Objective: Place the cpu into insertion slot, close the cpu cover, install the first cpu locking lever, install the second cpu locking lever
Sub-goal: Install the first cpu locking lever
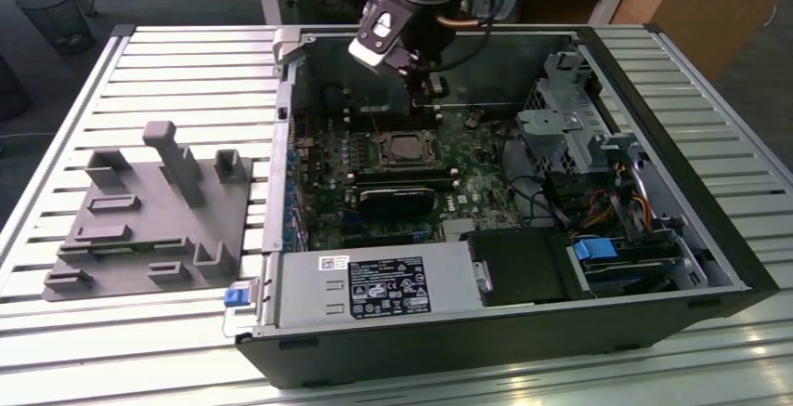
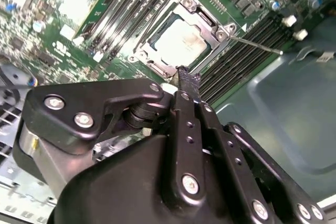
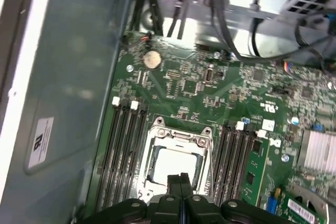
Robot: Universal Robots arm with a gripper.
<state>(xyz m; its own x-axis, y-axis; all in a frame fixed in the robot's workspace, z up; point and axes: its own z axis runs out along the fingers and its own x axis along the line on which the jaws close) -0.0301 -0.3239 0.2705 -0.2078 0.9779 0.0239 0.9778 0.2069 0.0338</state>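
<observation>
Cpu seated flat in the insertion slot, its silver top showing through the window of the cpu cover lying over it; one thin lever juts free. In the exterior view the cpu lies at 6 o'clock from the gripper. Fingers pressed together, holding nothing, near the cover's edge. Cpu judged light, stiff, smooth, fragile; best taken by its edges.
</observation>
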